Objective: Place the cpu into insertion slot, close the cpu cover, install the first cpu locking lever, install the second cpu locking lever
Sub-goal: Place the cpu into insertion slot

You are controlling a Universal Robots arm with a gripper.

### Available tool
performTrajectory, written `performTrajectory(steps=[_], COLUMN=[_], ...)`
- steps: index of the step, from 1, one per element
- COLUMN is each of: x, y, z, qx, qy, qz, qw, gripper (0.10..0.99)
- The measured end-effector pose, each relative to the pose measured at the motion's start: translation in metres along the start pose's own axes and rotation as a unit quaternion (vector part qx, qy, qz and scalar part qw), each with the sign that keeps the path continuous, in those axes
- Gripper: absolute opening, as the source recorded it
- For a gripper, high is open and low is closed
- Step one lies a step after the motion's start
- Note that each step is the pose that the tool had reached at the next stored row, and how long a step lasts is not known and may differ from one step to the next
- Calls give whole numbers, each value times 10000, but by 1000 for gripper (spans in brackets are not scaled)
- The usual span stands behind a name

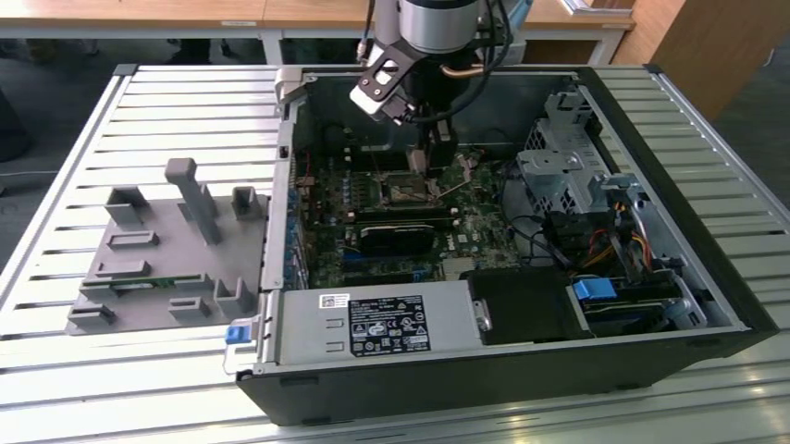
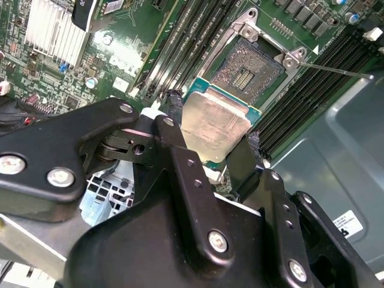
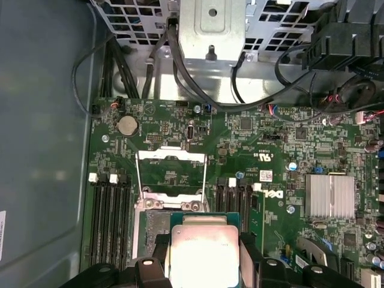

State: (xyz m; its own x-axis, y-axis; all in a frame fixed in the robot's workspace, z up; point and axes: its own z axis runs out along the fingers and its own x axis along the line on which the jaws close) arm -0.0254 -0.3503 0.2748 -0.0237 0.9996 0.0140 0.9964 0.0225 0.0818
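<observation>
One cpu (image 2: 219,129), one insertion slot (image 2: 247,69), one cpu cover (image 3: 173,155), flipped up open. The gripper (image 2: 213,122) is clamped on the cpu's two sides, holding it right by the slot's edge, not seated. The chip has a dull silver-grey lid and a greenish rim.

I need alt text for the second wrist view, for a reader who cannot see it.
A black claw grips a silver square chip by two opposite edges, close to the open socket on a green circuit board. Long dark memory slots flank the socket.
</observation>
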Motion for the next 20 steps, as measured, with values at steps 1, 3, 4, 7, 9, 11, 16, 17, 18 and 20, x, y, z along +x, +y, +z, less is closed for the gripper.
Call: performTrajectory(steps=[1, 3, 4, 7, 9, 11, 16, 17, 18, 20], x=[1, 1, 3, 20, 33, 42, 45, 45, 45, 44], y=[-1, -4, -5, -11, -24, -30, -37, -37, -38, -39], z=[11, 38, 49, 73, 91, 107, 132, 135, 138, 142], qx=[0, 0, 0, 0, -1, -1, -1, -1, -1, -1], qy=[0, 0, 0, -1, -1, -4, -6, -6, -6, -6], qz=[0, 0, 0, 2, 23, 52, 70, 69, 70, 70], qw=[10000, 10000, 10000, 10000, 10000, 10000, 10000, 10000, 10000, 10000], gripper=[541, 541, 541, 541, 541, 541, 541, 541, 541, 541])
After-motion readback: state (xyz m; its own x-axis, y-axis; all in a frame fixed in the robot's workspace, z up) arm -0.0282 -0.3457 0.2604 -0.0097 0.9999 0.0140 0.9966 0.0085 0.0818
